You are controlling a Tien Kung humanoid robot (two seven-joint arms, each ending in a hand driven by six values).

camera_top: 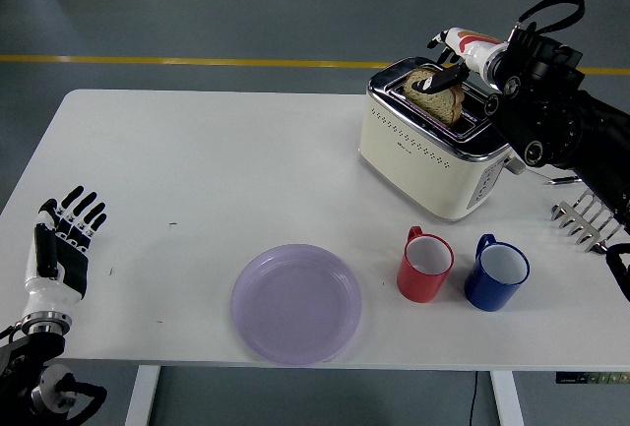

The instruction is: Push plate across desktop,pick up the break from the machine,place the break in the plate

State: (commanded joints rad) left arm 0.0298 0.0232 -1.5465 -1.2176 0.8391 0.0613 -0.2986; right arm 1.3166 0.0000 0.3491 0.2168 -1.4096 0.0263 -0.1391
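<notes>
Right hand (pixel 455 55) is over the cream-and-chrome two-slot toaster (pixel 439 141), at about 1 o'clock on the white table (pixel 177 170). Its dark fingers (pixel 445 80) lie across the top of the brown bread slice (pixel 435 92) standing in the slot. Touching it, but can't tell if they've closed on it; thumb side is hidden.

Left hand (pixel 61 252) idle at the 8 o'clock edge, fingers spread, holding nothing.

Round lilac plastic plate (pixel 296 302) sits empty at 6 o'clock, near edge. Red mug (pixel 425 265) and blue mug (pixel 496 272) stand in front of the toaster, right of the plate, at 5 o'clock.

Risks, my read:
- Shallow grip on the crust: slice could tear or slip back into the slot on lift.
- Angled pull may jam the slice against the slot wall and drag the toaster.
- The forearm is bulky; the carry path to the plate passes the mugs, so it could clip the red one.
</notes>
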